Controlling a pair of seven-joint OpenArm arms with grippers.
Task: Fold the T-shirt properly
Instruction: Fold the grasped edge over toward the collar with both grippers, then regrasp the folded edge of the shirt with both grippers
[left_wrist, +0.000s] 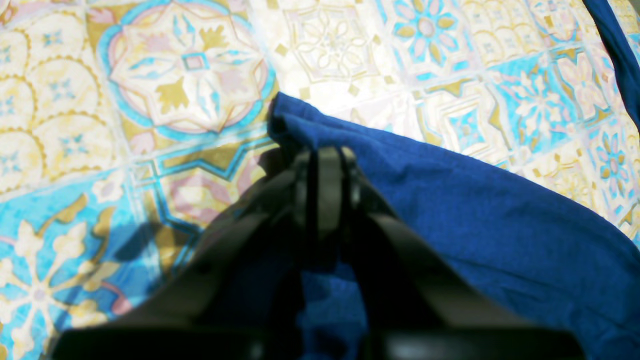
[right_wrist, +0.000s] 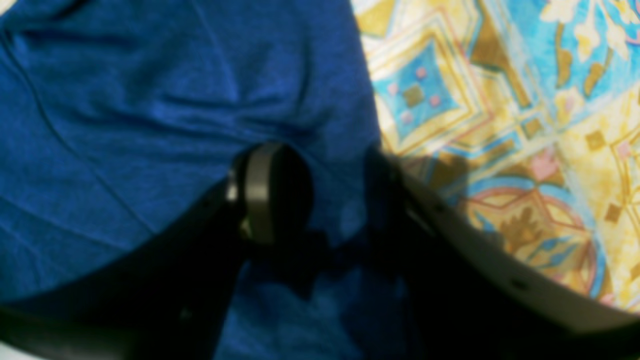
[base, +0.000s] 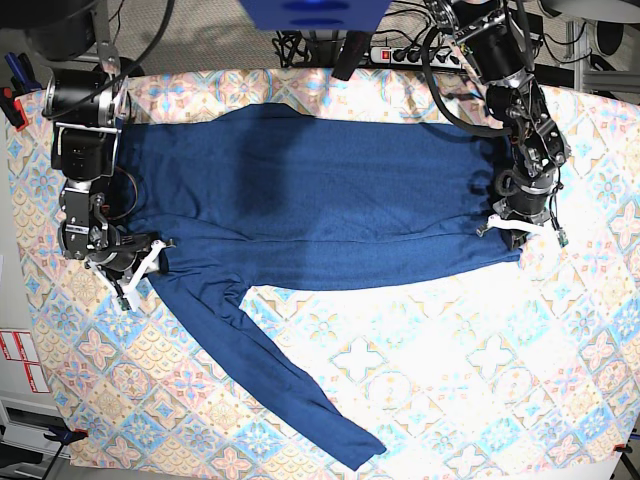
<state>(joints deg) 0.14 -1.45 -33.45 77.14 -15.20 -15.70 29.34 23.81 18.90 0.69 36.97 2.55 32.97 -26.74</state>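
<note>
The dark navy T-shirt (base: 320, 210) lies spread crosswise on the patterned table, one long sleeve (base: 280, 375) running toward the front edge. At its right end in the base view, my left gripper (base: 517, 228) is holding the cloth a little above the table. The left wrist view shows that gripper (left_wrist: 325, 160) shut, pinching a bunched edge of the T-shirt (left_wrist: 475, 215). My right gripper (base: 130, 268) is at the shirt's left end. Seen from the right wrist, its jaws (right_wrist: 320, 185) stand apart over the T-shirt (right_wrist: 125, 125) edge, one finger (right_wrist: 260, 192) on the fabric.
A colourful tiled tablecloth (base: 450, 380) covers the table under the shirt. Cables lie off the front left corner. Both arm bases stand at the back corners. White labels (base: 15, 360) sit off the table's left side.
</note>
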